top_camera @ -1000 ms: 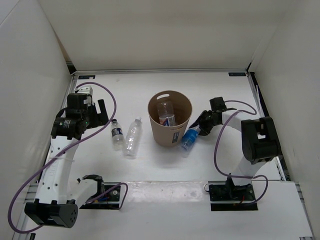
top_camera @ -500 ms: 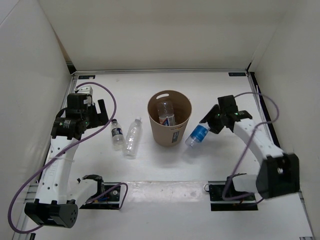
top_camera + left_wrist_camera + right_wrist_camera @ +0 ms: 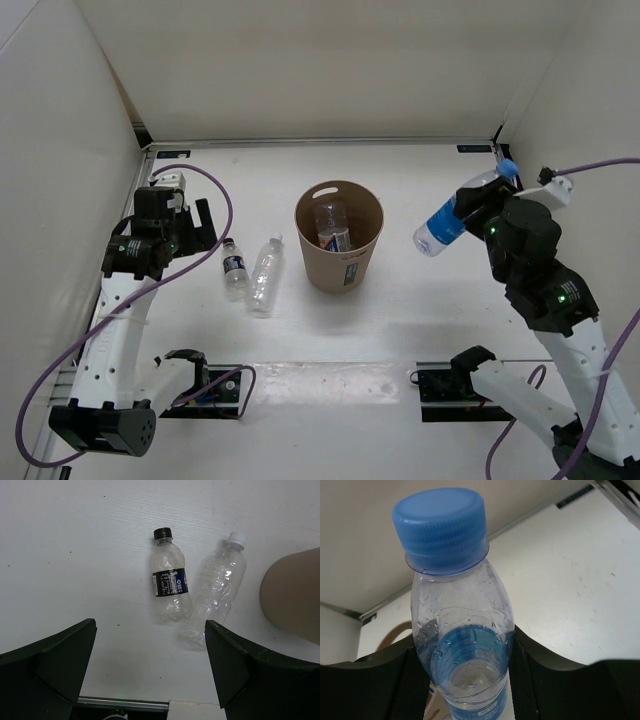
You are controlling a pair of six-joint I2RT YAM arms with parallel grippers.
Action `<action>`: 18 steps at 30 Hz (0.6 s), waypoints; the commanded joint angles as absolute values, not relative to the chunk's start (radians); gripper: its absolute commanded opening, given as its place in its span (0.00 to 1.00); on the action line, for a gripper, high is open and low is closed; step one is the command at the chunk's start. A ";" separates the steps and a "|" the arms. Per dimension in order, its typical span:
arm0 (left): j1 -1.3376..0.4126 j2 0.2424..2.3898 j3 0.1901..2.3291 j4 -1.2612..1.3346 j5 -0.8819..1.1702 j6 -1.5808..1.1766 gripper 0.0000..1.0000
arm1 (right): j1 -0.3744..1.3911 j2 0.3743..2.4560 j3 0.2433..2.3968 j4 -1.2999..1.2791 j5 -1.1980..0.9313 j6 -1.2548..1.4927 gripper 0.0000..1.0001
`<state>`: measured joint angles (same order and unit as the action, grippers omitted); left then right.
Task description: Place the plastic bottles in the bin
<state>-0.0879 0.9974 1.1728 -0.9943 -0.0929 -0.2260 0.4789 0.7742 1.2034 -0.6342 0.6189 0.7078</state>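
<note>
White walls (image 3: 300, 60), white table (image 3: 430, 330)

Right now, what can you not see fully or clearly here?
1. Top view: the bin hides the lower part of the bottle inside.
2. Right wrist view: the bottom edge cuts off the base of the blue-capped bottle.
3. Left wrist view: the right edge cuts the bin; its inside is unseen.
4. Left wrist view: print on the dark-labelled bottle is too small to read.

Four plastic bottles were counted: a blue-capped bottle (image 3: 443, 226), a dark-labelled bottle (image 3: 234, 268), a plain clear bottle (image 3: 265, 276) and a fourth bottle (image 3: 330, 226) inside the single bin (image 3: 320, 270).
</note>
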 commanded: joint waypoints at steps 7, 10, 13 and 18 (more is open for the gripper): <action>-0.089 0.969 1.190 -0.991 -0.098 -0.230 1.00 | 0.874 0.986 1.350 -0.214 0.675 0.174 0.30; -0.087 0.977 1.192 -0.996 -0.092 -0.232 1.00 | 0.934 1.040 1.379 -0.179 0.704 0.081 0.33; -0.089 0.986 1.193 -0.997 -0.089 -0.230 1.00 | 0.846 1.132 1.454 -0.274 0.475 0.136 0.28; -0.087 0.983 1.190 -0.996 -0.097 -0.230 1.00 | 0.770 1.146 1.421 -0.235 0.347 0.195 0.26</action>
